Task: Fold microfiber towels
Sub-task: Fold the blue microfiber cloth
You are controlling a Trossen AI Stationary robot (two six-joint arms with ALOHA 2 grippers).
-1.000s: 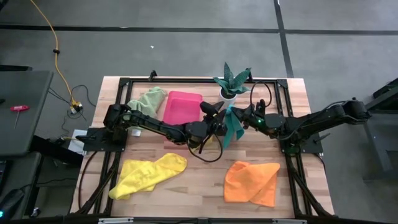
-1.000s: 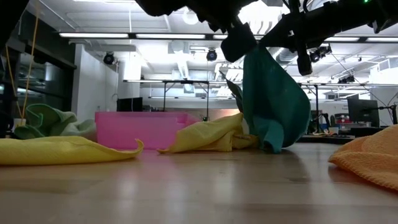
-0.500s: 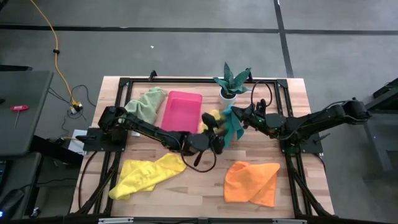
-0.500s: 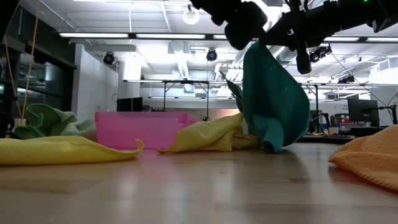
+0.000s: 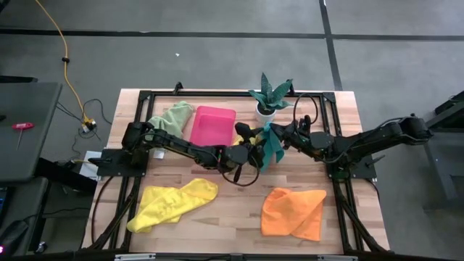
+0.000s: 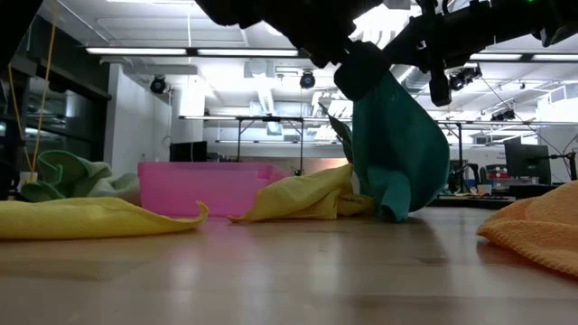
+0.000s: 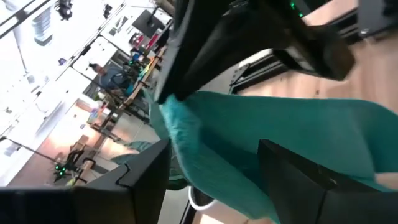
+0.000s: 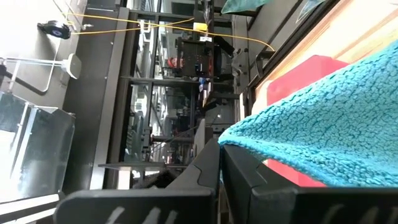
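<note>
We see a teal towel (image 5: pixel 272 147), two yellow towels (image 5: pixel 172 203) (image 6: pixel 302 199), an orange towel (image 5: pixel 293 212), a pale green towel (image 5: pixel 170 117), a pink tray (image 5: pixel 212 125) and a light wooden bench (image 5: pixel 232 217).

— What lies on the table (image 5: pixel 232 217)?
— A teal towel (image 5: pixel 272 145) hangs between the left gripper (image 5: pixel 255 150) and right gripper (image 5: pixel 278 134) mid-table; yellow towel (image 5: pixel 172 203) near left, orange towel (image 5: pixel 293 211) near right.
— And farther back?
— A pink tray (image 5: pixel 212 125), pale green towel (image 5: pixel 172 117) and potted plant (image 5: pixel 270 94).
</note>
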